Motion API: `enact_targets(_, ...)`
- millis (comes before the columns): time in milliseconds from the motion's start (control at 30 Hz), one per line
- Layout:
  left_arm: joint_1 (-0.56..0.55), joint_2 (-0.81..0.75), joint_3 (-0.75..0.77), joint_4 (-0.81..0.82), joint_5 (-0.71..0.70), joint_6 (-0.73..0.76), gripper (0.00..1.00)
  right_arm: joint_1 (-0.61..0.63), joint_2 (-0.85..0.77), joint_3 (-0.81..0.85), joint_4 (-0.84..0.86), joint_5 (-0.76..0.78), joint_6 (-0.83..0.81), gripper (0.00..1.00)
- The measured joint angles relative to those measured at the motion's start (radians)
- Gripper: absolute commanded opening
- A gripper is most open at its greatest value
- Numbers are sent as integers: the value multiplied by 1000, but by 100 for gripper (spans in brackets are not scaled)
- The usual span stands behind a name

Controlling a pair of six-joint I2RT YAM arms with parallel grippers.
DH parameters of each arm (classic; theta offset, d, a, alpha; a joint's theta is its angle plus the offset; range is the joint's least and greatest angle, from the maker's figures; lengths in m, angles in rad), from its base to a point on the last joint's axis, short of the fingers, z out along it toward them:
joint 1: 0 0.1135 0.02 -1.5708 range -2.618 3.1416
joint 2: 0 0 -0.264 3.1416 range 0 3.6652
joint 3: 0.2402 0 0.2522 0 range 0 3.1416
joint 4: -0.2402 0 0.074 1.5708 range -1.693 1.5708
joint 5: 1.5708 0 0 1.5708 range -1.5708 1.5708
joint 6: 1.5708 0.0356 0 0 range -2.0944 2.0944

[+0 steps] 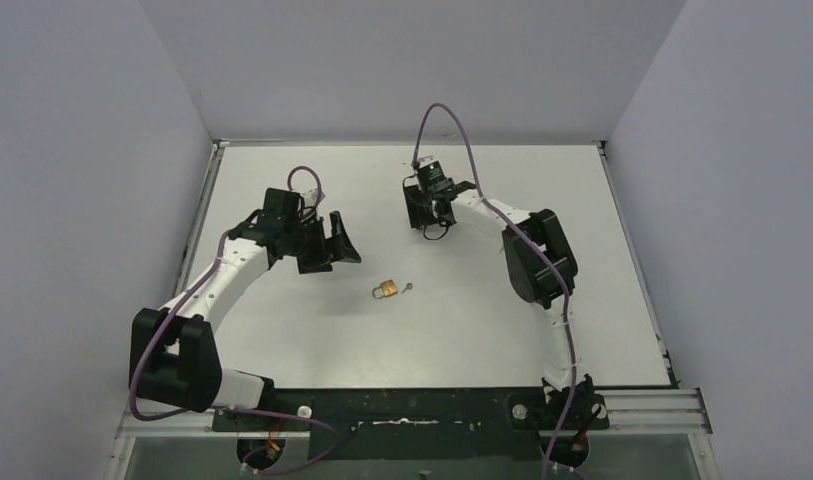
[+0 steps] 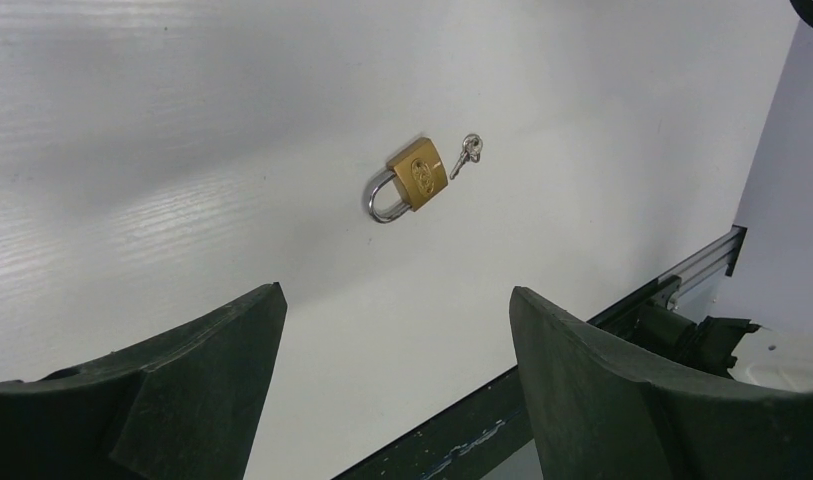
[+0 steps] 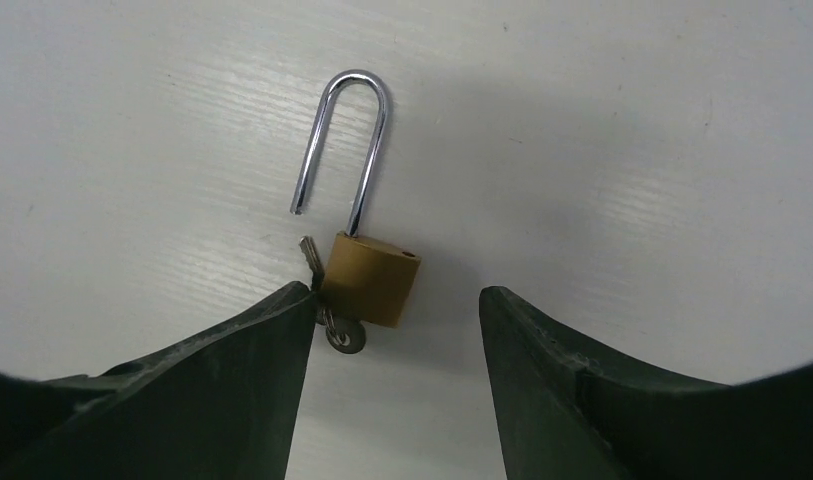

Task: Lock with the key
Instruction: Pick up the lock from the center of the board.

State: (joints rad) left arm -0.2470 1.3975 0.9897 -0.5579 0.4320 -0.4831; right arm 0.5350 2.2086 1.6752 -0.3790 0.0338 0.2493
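Padlock (image 1: 386, 290) lying mid-desk (image 1: 482, 330), nearer the near edge, key (image 1: 409, 287) just beside it | our views show this padlock shut and a second one open | left gripper (image 2: 397, 292) standing released, grasping nothing | right gripper (image 3: 397, 288) likewise released

Your left claw (image 1: 334, 243) hangs near the shut padlock (image 1: 386, 290), to its left, fingers spread wide and empty, the arm bent in a low arc. Your right claw (image 1: 429, 212) sits beyond the padlock, also parted and holding nothing, with its elbow raised to the padlock's right.
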Motion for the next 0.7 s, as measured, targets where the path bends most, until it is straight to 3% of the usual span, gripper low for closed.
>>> enact_targets(700,74,-81,-64,-39,45,34,81,12,14,56,-22,59,-3,52)
